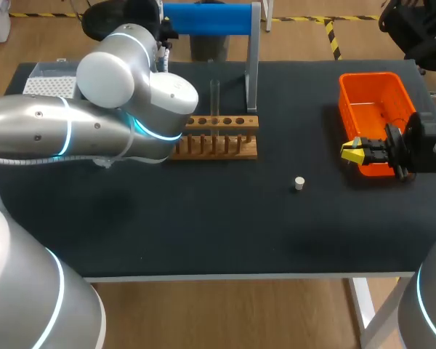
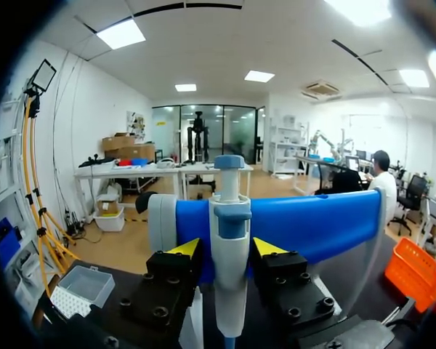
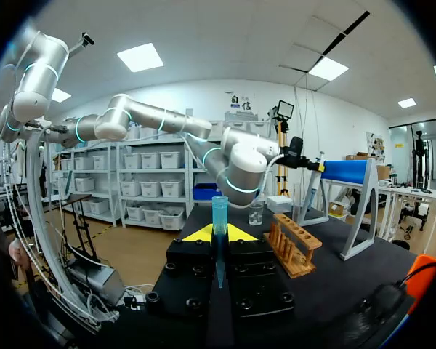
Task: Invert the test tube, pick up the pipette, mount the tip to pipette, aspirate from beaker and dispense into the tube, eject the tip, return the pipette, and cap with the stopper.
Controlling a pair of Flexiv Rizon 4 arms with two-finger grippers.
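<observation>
In the left wrist view the white pipette (image 2: 229, 269) with a blue cap hangs on the blue stand (image 2: 320, 225). It sits between the fingers of my left gripper (image 2: 227, 249), which is open: one finger lies against it and a thin gap shows at the other. My right gripper (image 3: 218, 234) is shut on a blue pipette tip (image 3: 219, 211) that points downward, and it hovers beside the orange bin (image 1: 374, 109). A clear test tube (image 1: 214, 94) stands upright in the wooden rack (image 1: 216, 137). The white stopper (image 1: 299, 183) lies on the mat. The beaker (image 3: 256, 212) stands to the left of the rack.
A tip box (image 1: 47, 83) sits at the table's back left corner. My left arm (image 1: 94, 123) stretches across the left half toward the stand (image 1: 207, 19) and hides its own gripper in the head view. The stand's post (image 1: 253, 58) rises just behind the rack.
</observation>
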